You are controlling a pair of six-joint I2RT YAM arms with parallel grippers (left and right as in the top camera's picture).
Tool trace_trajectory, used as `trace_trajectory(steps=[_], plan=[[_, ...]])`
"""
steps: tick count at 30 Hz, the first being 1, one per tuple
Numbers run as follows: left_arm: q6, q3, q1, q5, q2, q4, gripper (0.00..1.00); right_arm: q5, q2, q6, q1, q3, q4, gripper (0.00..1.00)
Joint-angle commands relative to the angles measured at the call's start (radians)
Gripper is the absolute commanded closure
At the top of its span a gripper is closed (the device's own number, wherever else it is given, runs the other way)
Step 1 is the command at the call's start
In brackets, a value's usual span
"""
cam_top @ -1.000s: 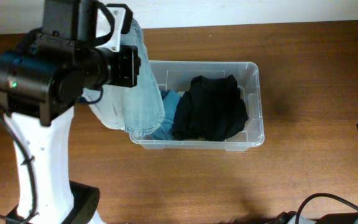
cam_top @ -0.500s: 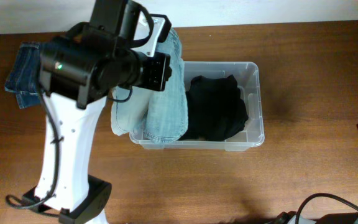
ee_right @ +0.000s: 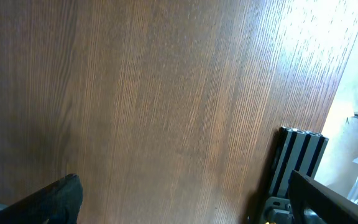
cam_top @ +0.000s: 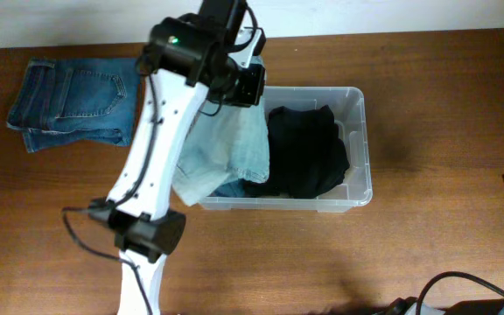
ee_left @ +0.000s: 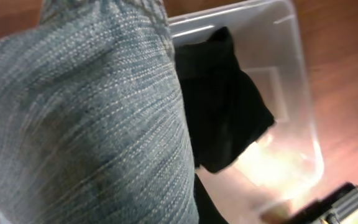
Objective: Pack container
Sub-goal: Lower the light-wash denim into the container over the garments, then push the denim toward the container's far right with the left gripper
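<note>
Left wrist vs overhead: left gripper (cam_top: pixel 240 86) pinched tight on a pale denim piece (ee_left: pixel 86 124) above the container (cam_top: pixel 361 149); right gripper (ee_right: pixel 188 198) spread wide over wood.
Left wrist cam, near to far: we get denim weave filling the left half, own fingers hidden behind it, then a black garment (ee_left: pixel 229 112) lying in the clear bin, w/ the table (ee_left: pixel 347 56) beyond. Overhead adds what that cam can't: the bin sits mid-table, black garment in its right part, pale denim hanging over its left end w/ the lower edge past the near-left corner; we can't tell if it touches the rim. Only overhead shows the folded blue jeans (cam_top: pixel 73 101), well apart at the table's far left. Right wrist cam gives just wood btwn its two dark fingertips (ee_right: pixel 61 196), plus a black metal rail (ee_right: pixel 300 155) at the table edge.
</note>
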Motion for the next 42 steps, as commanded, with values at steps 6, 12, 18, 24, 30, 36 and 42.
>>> trace_trajectory(steps=[6,12,18,24,30,36,42], plan=[[-0.008,0.009,-0.053,-0.002,0.095,0.034,0.82,0.005,0.000,0.008,-0.003,-0.005,0.000,0.02],[-0.008,0.009,-0.115,-0.003,0.129,0.097,0.81,0.005,0.000,0.008,-0.003,-0.005,0.000,0.02],[-0.001,0.007,-0.180,-0.068,0.134,0.133,0.64,0.005,0.000,0.008,-0.003,-0.005,0.000,0.02],[-0.001,-0.001,-0.229,-0.074,0.136,0.147,0.63,0.005,0.000,0.008,-0.003,-0.005,0.000,0.02],[0.047,-0.002,-0.273,-0.074,0.136,0.146,0.63,0.005,0.000,0.008,-0.003,-0.005,0.000,0.02],[0.013,-0.002,-0.291,-0.260,0.136,0.104,0.65,0.005,0.000,0.008,-0.003,-0.005,0.000,0.02],[-0.022,-0.003,-0.268,-0.338,0.153,0.119,0.85,0.005,0.000,0.008,-0.003,-0.005,0.000,0.02]])
